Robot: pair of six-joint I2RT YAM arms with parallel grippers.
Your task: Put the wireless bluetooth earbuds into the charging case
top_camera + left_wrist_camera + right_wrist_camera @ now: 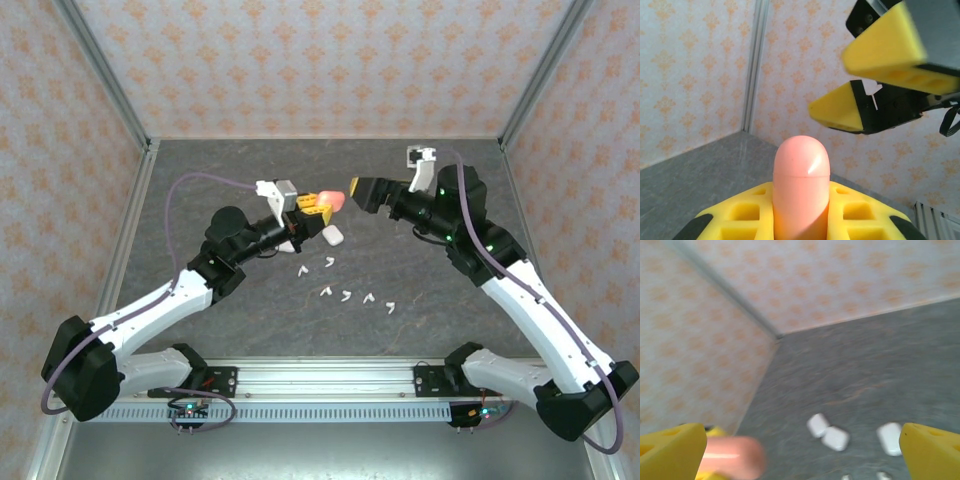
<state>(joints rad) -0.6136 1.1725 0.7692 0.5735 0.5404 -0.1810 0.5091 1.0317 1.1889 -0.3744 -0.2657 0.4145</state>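
While the left gripper [315, 206] is clamping a pink case [334, 203] at centre frame, the right gripper [354, 192] is gaping wide just right of it, holding nothing. White earbuds [345, 296] are lying scattered on the table [450, 300] below centre (near a white case [332, 235]).

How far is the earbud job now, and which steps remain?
Done: nothing visible; the white earbuds lie loose on the table. In hand: the left gripper holds a seemingly closed pink case in the air, and the open right gripper faces it. Left: open the case, then insert earbuds.
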